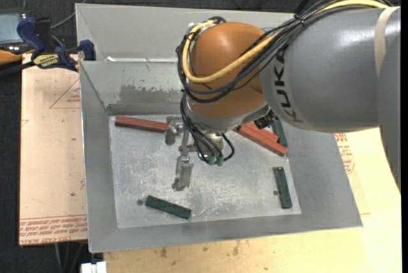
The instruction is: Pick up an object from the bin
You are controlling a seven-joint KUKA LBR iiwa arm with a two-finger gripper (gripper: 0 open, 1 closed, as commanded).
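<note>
My gripper (183, 171) hangs below the orange cover, low over the bare bin floor left of centre. A long red-brown stick (141, 124) lies just behind it to the left, one end running in under the gripper. A dark green flat bar (167, 206) lies on the floor a little in front of it, apart from it. Nothing shows in the gripper's grasp.
A second red stick (262, 139) lies right of the arm, with a dark green piece (279, 129) just behind it, near its right end. Another dark green bar (282, 187) lies near the right wall. The arm and its cover hide the bin's middle and back.
</note>
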